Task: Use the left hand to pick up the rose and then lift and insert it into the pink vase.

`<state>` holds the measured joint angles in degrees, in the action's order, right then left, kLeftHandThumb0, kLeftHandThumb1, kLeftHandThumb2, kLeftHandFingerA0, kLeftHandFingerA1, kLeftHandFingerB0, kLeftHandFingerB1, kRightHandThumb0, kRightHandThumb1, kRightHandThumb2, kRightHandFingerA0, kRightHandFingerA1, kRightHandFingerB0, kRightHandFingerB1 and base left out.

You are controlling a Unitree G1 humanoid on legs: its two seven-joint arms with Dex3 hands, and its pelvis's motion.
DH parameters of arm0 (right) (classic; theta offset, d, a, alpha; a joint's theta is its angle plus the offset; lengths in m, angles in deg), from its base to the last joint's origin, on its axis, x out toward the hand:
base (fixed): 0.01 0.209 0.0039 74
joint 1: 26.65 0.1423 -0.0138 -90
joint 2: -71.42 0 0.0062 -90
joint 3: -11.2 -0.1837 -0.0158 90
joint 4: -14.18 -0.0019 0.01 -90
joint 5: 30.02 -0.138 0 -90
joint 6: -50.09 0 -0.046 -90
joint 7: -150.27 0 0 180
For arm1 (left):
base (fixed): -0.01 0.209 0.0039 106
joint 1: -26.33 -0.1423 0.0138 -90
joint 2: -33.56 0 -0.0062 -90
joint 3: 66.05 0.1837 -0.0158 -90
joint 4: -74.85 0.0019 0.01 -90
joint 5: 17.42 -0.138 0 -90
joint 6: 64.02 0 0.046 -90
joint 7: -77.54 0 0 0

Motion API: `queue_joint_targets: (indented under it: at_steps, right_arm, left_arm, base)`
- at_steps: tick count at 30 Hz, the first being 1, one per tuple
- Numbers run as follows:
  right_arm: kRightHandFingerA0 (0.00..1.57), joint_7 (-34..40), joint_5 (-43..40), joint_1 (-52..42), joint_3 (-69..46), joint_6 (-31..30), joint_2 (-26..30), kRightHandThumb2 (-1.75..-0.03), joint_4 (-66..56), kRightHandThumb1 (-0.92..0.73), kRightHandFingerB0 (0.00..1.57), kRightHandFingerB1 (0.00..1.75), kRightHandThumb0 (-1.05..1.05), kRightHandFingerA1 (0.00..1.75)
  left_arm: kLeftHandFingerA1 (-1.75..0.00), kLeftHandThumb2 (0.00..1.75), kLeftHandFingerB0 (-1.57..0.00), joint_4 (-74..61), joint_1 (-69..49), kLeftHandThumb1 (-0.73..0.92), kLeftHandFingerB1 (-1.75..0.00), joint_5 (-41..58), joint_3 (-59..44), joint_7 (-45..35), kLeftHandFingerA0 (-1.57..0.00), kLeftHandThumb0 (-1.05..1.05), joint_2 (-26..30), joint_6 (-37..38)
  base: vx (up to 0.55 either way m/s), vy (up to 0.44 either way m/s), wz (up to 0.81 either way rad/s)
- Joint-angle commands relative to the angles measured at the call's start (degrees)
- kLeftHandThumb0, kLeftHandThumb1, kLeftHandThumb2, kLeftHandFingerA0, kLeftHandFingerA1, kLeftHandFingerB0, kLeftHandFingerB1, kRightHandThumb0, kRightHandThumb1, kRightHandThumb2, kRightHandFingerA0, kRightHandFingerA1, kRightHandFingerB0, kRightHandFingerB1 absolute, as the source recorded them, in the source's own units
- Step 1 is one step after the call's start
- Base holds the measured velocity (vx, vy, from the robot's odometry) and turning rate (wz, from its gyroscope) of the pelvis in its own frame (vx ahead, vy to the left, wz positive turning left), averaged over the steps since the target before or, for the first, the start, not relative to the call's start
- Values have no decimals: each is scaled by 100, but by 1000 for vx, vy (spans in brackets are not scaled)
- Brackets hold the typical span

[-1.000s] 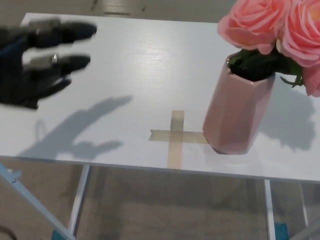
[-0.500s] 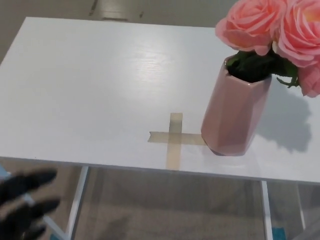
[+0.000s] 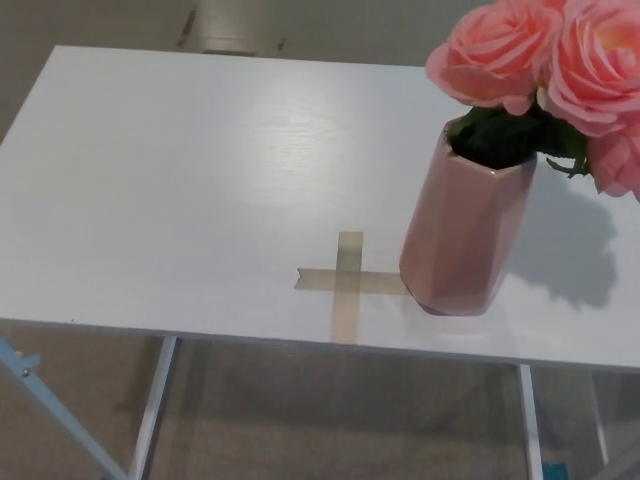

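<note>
A pink faceted vase (image 3: 462, 232) stands upright on the white table (image 3: 180, 190), just right of a tape cross (image 3: 345, 280). Several pink roses (image 3: 500, 50) with dark green leaves (image 3: 500, 135) stick out of its mouth, spreading toward the upper right. No loose rose lies on the table. Neither of my hands shows in the head view.
The table's near edge runs across the lower part of the picture, with white legs (image 3: 148, 420) and floor below it. A blue-grey bar (image 3: 50, 410) crosses the lower left corner. The vase casts a shadow (image 3: 570, 250) to its right.
My left hand dropped from the table's left side to below its front edge, then left the picture. The camera has tilted slightly, shifting the scene down.
</note>
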<state>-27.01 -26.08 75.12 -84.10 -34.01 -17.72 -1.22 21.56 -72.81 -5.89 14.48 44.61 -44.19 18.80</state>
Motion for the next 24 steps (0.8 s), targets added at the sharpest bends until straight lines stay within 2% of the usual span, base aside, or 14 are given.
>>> queue_joint_targets:
  at_steps: [1,7,8,9,10,17,22,23,24]
  right_arm:
    - [69,77,-72,-287,-126,-38,-52,-58,104,-66,58,43,-33,50]
    - [69,45,-120,-235,-200,-32,-86,-59,105,-66,58,44,-33,50]
    - [68,40,-109,-251,-200,-19,-74,-59,107,-66,57,44,-33,50]
    - [68,32,-89,-282,-196,-2,-52,-59,108,-66,57,44,-33,50]
    - [68,30,-78,-293,-195,-6,-49,-59,107,-66,57,44,-33,50]
    - [68,34,-45,-227,-238,-44,-28,-59,98,-66,56,43,-33,49]
    - [68,30,-34,-228,-264,-43,-24,-59,100,-66,56,43,-33,49]
    - [66,-9,-60,-248,-289,-34,-24,-59,94,-66,55,43,-33,49]
    - [66,-7,-35,-242,-270,-29,-17,-59,87,-66,55,43,-33,49]
  left_arm:
    - [-47,94,0,2648,668,31,-46,-1569,863,1873,0,-38,198,1334]
    - [-47,93,0,3071,877,30,-46,-1404,924,1922,0,-38,273,1495]
    - [-37,85,-7,3148,885,55,-35,-1385,950,1898,-10,-83,270,1551]
    - [-44,92,0,3214,868,55,-34,-1362,970,1839,-17,-81,268,1611]
    - [-44,92,0,3264,877,55,-34,-1353,989,1830,-17,-81,277,1655]
    - [-43,92,0,3569,1084,51,-33,-1320,962,1838,-10,-74,246,1827]
    - [-43,92,0,3659,1133,51,-33,-1371,943,1856,-10,-74,234,1895]
    - [-39,90,-2,3684,1153,55,-29,-1354,920,1808,-6,-82,241,1857]
    - [-39,90,-3,3696,1159,54,-29,-1340,897,1770,-6,-81,241,1885]
  base:
    - [0,0,0]
    - [0,0,0]
    - [0,0,0]
    - [0,0,0]
    - [0,0,0]
    - [0,0,0]
    - [0,0,0]
    - [0,0,0]
    - [0,0,0]
